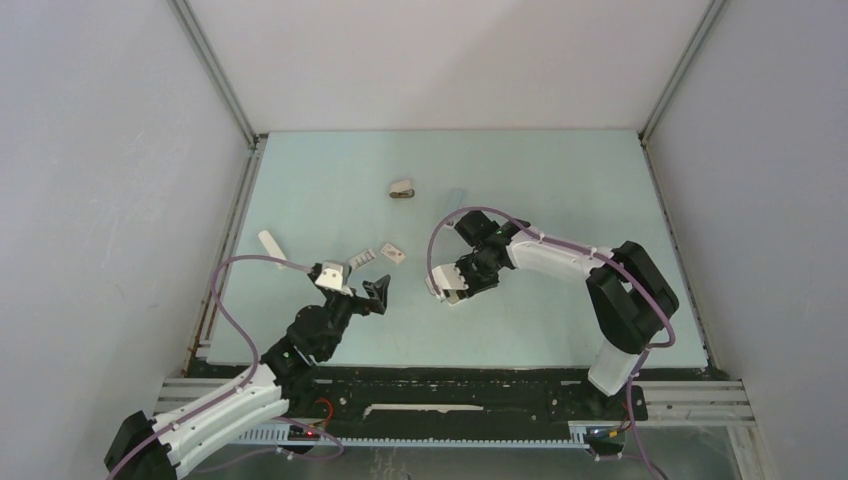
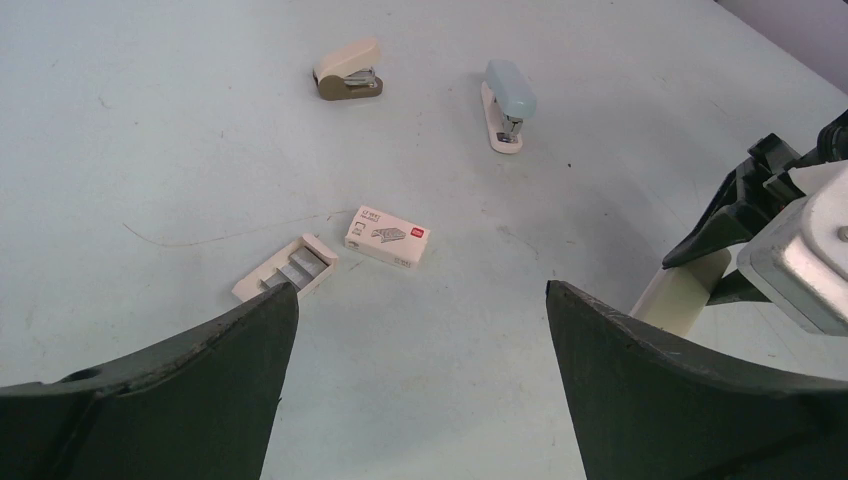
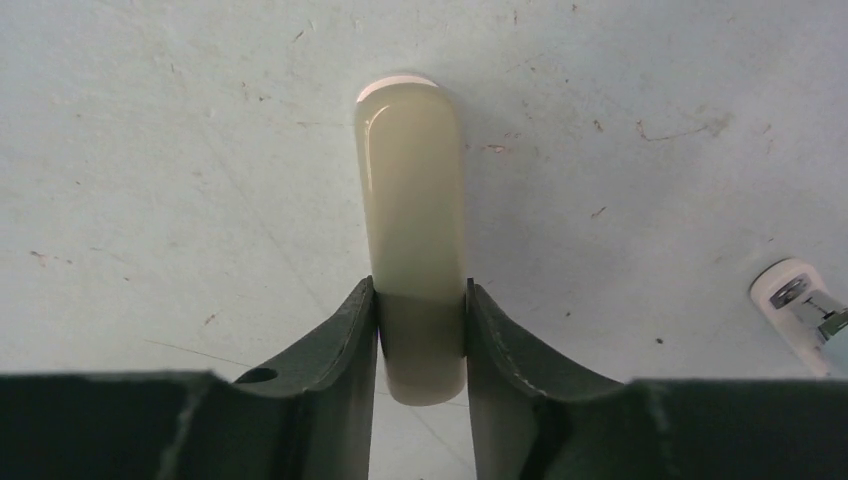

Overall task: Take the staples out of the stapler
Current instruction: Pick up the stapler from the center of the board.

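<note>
Your right pincer (image 3: 420,290) has closed partway, and its two dark fingers (image 3: 350,330) press against both long sides of a cream bar (image 3: 410,180). The bar is gripped at its near end, and its rounded far end sticks out ahead of the fingertips over the table (image 3: 150,150). You cannot tell from these views whether the bar rests on the surface or has been lifted off it. The pale-blue stapler (image 3: 795,295) is not in this grip. Its whitish end shows off to the right of the right finger, back towards that finger's base and apart from it. Your left pincer (image 2: 420,295) stands as wide open as it goes, with nothing between its fingers and nothing touching them. Just ahead of its left fingertip lies an open box (image 2: 262,282) with grey staples (image 2: 297,267) showing inside. A shut white labelled box (image 2: 388,237) sits just beside that one, ahead of the gap. Well beyond the gap and a little to the right lies the stapler, flat on the table, with a squat brown-and-cream stapler (image 2: 348,75) to its left. The right pincer and its bar come in beside the left pincer's right finger.
</note>
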`<move>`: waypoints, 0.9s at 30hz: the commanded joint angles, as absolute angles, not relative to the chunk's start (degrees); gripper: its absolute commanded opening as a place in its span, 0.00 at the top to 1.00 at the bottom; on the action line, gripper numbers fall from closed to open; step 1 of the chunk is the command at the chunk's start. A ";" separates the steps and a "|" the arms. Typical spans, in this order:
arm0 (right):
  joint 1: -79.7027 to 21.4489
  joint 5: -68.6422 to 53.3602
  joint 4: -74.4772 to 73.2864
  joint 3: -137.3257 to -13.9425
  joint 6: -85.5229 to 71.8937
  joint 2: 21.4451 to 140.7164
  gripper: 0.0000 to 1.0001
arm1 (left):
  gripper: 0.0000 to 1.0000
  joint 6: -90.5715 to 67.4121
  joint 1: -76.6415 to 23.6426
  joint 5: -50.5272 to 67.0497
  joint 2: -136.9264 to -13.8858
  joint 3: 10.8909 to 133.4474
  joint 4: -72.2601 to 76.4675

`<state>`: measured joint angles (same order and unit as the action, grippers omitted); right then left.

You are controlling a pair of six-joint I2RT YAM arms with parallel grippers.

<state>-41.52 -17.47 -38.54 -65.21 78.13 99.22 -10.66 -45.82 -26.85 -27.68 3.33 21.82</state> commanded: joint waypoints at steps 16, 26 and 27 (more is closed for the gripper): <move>-38.76 -24.84 -42.38 -64.09 67.07 89.21 1.00 | 0.00 -11.52 -45.55 -27.38 -26.92 1.94 23.81; -33.32 -30.76 -44.01 -63.92 63.42 86.90 1.00 | 0.00 -11.44 -45.61 -27.26 -26.08 1.59 23.79; -32.99 -31.22 -44.09 -63.97 63.21 86.72 1.00 | 0.00 -11.43 -45.62 -27.25 -26.07 1.58 23.80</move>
